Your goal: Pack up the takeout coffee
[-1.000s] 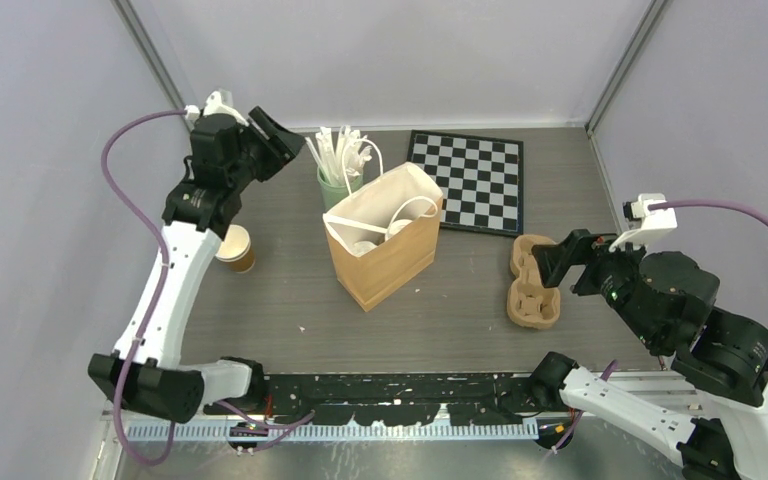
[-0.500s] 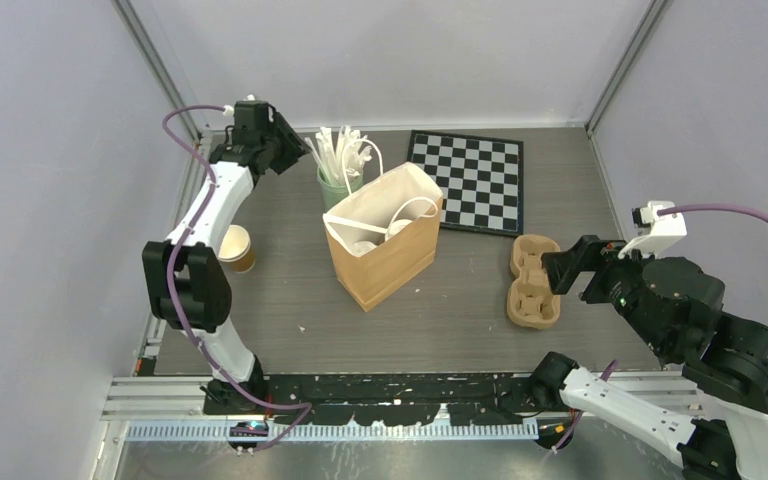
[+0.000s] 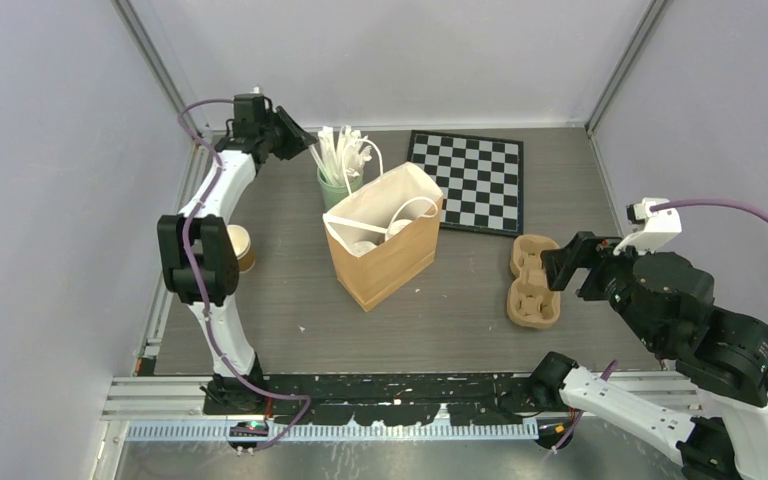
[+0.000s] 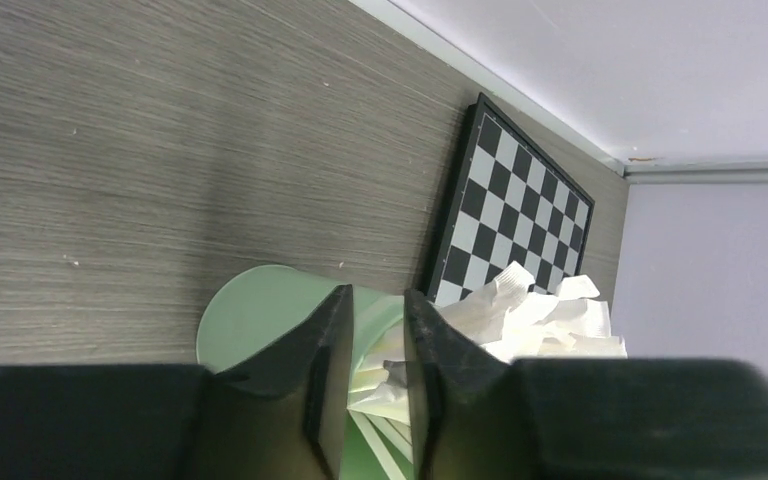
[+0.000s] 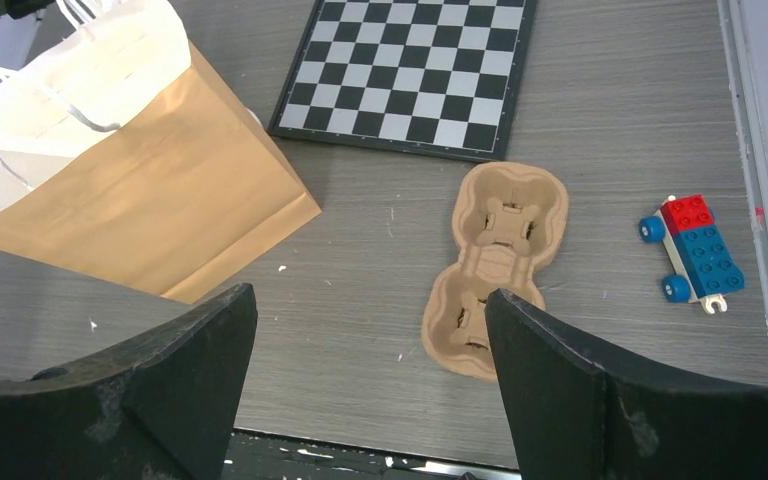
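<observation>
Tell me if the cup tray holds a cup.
No, both wells of the tray are empty in the right wrist view.

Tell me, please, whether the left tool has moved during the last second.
Yes. The left tool has shifted right, toward the can, and now sits just beside its sticks.

Bright, soft, even light from above. In the left wrist view a faint shadow band crosses the grey wood-grain table (image 4: 160, 150), and the near black fingers (image 4: 295, 395) look blurred.
</observation>
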You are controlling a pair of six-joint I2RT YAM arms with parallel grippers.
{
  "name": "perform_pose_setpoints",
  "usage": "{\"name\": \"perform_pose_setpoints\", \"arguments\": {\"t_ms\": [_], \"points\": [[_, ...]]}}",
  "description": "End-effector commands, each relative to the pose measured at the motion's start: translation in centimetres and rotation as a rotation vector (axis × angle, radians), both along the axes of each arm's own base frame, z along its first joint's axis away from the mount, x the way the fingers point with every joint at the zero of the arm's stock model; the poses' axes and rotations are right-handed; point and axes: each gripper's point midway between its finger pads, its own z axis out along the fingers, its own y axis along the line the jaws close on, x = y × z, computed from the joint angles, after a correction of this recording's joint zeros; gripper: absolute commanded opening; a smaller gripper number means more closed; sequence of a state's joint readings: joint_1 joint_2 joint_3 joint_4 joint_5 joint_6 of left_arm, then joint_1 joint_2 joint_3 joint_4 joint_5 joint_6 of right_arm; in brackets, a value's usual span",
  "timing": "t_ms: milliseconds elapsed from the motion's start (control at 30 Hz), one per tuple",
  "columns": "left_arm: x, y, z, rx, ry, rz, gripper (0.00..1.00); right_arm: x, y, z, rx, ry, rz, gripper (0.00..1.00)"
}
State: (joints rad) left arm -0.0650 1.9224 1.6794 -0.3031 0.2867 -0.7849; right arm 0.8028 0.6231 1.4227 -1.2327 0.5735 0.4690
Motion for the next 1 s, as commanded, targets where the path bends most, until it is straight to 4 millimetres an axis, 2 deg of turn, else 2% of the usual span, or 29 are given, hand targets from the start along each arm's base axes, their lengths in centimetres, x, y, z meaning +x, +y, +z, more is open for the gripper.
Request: {"name": "perform_pose_setpoints", "arguments": {"t_ms": [0, 100, 367, 467, 533, 667, 800, 967], "points": [[0.7, -0.3, 4.1, 0.009, -0.12, -0.05, 0.19, 1.4, 0.8, 0.5, -0.023, -0.02, -0.012, 0.89], [0.2, 0.1, 5.2, 0.007, -0.125, -0.052, 0.01, 1.8, 1.3, 0.1, -0.036, -0.015, -0.004, 0.89], [-2.4, 1.6, 11.9, 0.083, -0.194, -0.018, 0.0, 2.4, 2.2, -0.4, -0.042, -0.016, 0.019, 0.9], [-3.7, 2.0, 13.0, 0.109, -0.207, -0.007, 0.0, 2.6, 2.6, -0.5, -0.041, -0.019, 0.029, 0.9], [-4.3, 2.1, 12.5, 0.112, -0.197, -0.003, 0.04, 2.8, 3.0, -0.5, -0.041, -0.023, 0.037, 0.9], [-5.2, 2.5, 9.6, 0.123, -0.131, 0.014, 0.29, 3.1, 3.4, -0.5, -0.043, -0.023, 0.05, 0.9], [-5.2, 1.9, 7.4, 0.104, -0.107, -0.013, 0.33, 2.9, 3.5, -0.4, -0.036, -0.021, 0.056, 0.9], [-4.6, 1.3, 5.6, 0.097, -0.089, -0.045, 0.37, 2.8, 3.3, -0.2, -0.031, -0.028, 0.051, 0.9]]}}
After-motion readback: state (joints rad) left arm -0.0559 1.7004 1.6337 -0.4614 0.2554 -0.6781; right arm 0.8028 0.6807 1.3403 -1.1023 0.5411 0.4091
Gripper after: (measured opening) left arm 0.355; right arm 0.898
